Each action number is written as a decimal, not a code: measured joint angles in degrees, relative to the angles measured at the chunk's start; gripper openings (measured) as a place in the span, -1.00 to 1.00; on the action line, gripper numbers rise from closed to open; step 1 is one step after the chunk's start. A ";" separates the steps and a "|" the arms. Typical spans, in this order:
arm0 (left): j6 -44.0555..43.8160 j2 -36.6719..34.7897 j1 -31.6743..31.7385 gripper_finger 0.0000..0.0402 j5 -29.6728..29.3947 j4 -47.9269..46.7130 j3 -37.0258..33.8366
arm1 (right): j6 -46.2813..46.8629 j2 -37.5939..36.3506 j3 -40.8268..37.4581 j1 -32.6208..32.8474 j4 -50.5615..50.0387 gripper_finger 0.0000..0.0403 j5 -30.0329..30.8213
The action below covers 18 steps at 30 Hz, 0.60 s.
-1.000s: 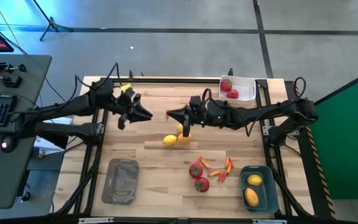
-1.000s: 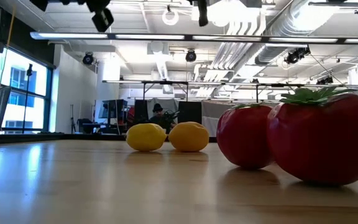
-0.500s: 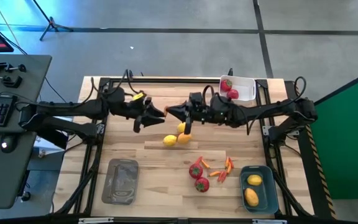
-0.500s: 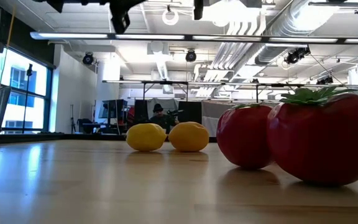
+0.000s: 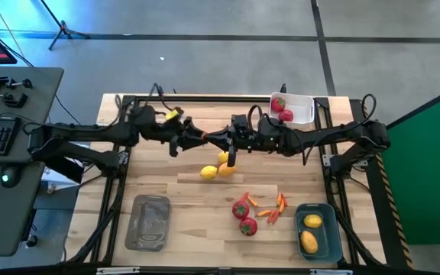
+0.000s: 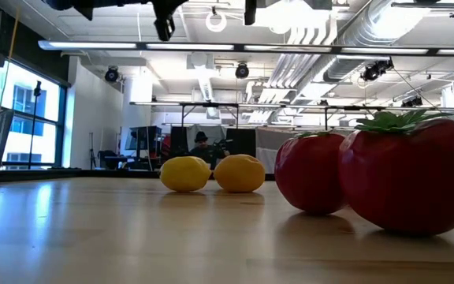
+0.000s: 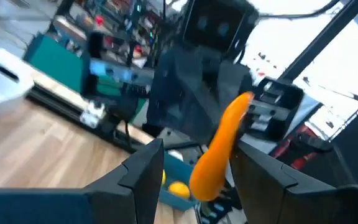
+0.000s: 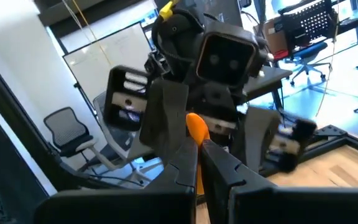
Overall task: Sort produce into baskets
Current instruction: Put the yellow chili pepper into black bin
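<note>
A flat grey tray is seen at the near left of the wooden surface. Above the middle of the surface the two grippers are met tip to tip. The left gripper is held with fingers spread on either side of an orange pepper, which is shown in the wrist views and, as a small orange bit, in the high view; whether they touch it cannot be told. The right gripper is shown with fingers pressed together, pinching that pepper's end.

Two lemons lie just below the grippers. In the low view the lemons and two red fruits fill the foreground, and the arms are cut off at the top. Loose peppers lie beside the red fruits. A white tray with red fruits stands at the far right, and a blue-teal tray with two lemons at the near right.
</note>
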 joint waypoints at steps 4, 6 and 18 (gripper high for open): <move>0.42 3.35 -2.08 -0.19 0.11 -0.33 2.12 | 0.25 0.00 -0.02 0.02 0.28 -1.00 -0.19; 2.29 4.24 -3.01 -0.25 -0.03 -0.12 3.50 | 0.25 0.00 -0.02 0.02 0.39 -1.00 -0.22; 5.06 4.65 -2.77 -0.75 0.56 -2.45 6.15 | 0.25 -0.09 0.04 -0.07 1.49 -1.00 -0.34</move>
